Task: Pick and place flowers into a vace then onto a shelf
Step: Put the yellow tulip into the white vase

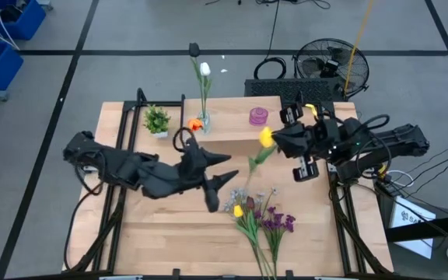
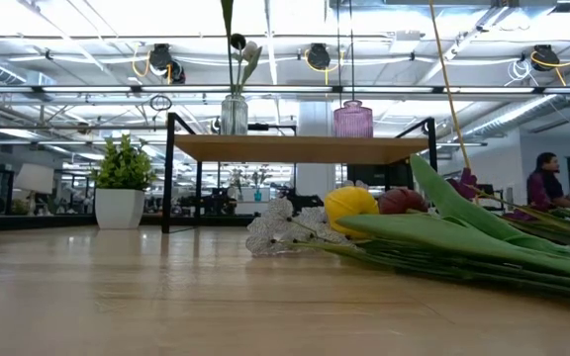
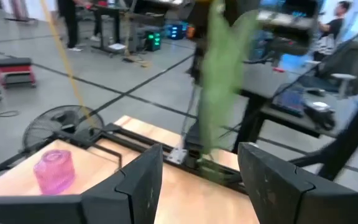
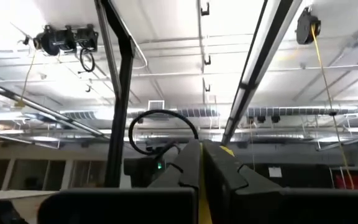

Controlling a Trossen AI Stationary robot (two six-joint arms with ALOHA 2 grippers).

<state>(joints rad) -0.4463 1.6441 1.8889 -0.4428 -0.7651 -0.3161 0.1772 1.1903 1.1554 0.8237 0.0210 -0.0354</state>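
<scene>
- High view: right gripper (image 1: 274, 140) is clamped on a yellow tulip (image 1: 265, 138) by its green stem, lifted near the light wooden shelf (image 1: 232, 124). Left gripper (image 1: 222, 180) moves toward the stem, jaws apart, holding nothing.
- Low view: remaining flowers (image 2: 433, 222) lie on the tabletop.
- Left wrist view: the pink glass vase (image 3: 55, 171) seems the target; next, the left gripper takes the stem from the right.

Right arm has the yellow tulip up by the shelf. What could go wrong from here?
1. The right gripper pinches the yellow tulip by a thin stem; it may twist or slip.
2. The pink vase has a narrow neck, easy to miss or tip.
3. The open left gripper moves close to the trailing stem.
</scene>
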